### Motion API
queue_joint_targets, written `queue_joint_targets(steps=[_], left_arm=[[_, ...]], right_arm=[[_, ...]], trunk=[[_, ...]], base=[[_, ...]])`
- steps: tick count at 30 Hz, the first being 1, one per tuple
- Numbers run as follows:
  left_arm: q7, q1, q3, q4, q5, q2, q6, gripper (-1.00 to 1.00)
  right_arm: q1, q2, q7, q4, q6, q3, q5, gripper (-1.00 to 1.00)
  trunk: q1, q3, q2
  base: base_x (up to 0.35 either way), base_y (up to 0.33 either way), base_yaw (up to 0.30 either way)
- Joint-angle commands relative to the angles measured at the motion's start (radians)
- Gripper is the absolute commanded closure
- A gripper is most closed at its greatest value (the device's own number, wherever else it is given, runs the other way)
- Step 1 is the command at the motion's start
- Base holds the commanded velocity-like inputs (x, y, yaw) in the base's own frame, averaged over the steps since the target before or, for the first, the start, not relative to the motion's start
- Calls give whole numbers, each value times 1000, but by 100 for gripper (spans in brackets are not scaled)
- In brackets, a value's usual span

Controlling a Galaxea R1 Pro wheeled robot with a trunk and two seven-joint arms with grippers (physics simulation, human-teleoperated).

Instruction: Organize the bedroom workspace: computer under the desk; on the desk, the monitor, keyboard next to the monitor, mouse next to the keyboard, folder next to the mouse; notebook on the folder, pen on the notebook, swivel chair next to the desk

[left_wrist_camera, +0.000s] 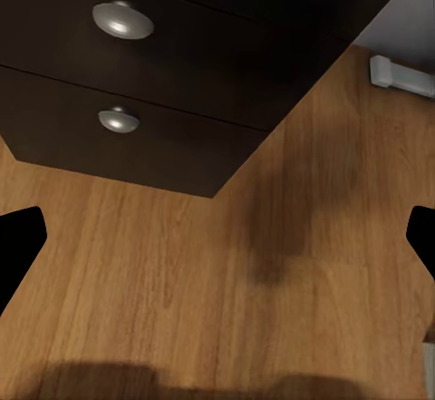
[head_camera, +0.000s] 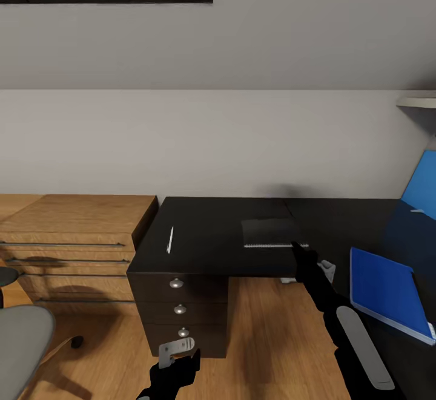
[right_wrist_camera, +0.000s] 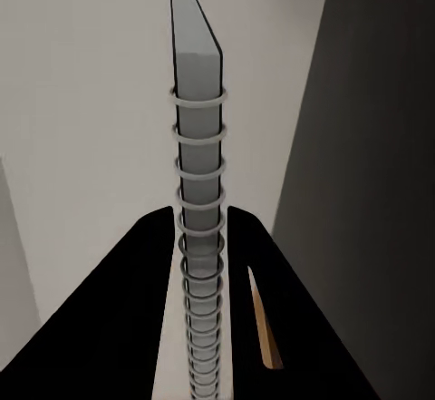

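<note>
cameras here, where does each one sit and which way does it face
Head view: on the robot's head, looking down at the desk, pen, notebook and folder; both arms show.
Left wrist view: by the left gripper, facing the floor and drawer unit; fingers at both edges.
Right wrist view: along the right gripper, closed on the notebook's spiral edge.
Head and left wrist views share the drawer unit.
</note>
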Motion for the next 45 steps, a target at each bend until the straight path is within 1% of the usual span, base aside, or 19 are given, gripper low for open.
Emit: queue_joint_targets(steps=[1,5,7,9,14,15,18,20,22,25,27,31,36,45], left_arm=[[7,-1,-1,-2,8,0,3,-100],[7,-1,-2,-1,8,0,3,-100],[8,-1,-2,-1,8,0,3,-100],[8,-1,-2,-1,7,0,3,-100],[7,-1,-2,0,7,0,3,-100],[7,-1,-2,0,8,0,3,-100],[7,-1,-2,0,8,0,3,-100],[7,-1,-2,0,8,0,3,-100],[7,-1,-2,0,8,0,3,-100],[7,-1,-2,0,8,0,3,-100],[7,-1,-2,0,8,0,3,-100],[6,-1,-2,0,8,0,3,-100],[6,-1,-2,0,8,0,3,-100],[7,-1,0,0,6,1,2,-100]], right_arm=[[-1,0,-4,-2,4,-3,-9,100],[0,0,-5,-2,4,-19,-8,100],[0,0,-7,-2,4,-42,-8,100],[0,0,-8,-2,4,-49,-8,100],[0,0,-9,-2,4,-70,-8,100],[0,0,-10,-2,4,-86,-8,100],[0,0,-11,-2,4,-94,-8,100],[0,0,-11,-2,5,-106,-8,100],[0,0,-21,-1,6,-127,-10,100],[0,0,-31,-1,7,-136,-11,100],[0,0,-36,0,8,-156,-12,100],[0,0,-38,1,11,-179,-13,100],[0,0,-38,1,13,-198,-13,100],[0,0,-39,2,11,-205,-13,100]], trunk=[[-4,2,7],[-19,11,35],[-27,15,49],[-35,19,63],[-35,13,63],[-35,12,63],[-35,9,63],[-35,7,63],[-35,4,63],[-35,1,63],[-35,-1,63],[-35,-6,63],[-35,-12,63],[-35,-22,63]], base=[[0,0,-86],[0,0,-133],[0,0,-168],[0,0,-177],[0,0,-182],[0,0,-184],[0,0,-184],[0,0,-185],[0,0,-187],[0,0,-188],[0,0,-189],[0,0,-189],[0,0,-189],[0,0,-189]])
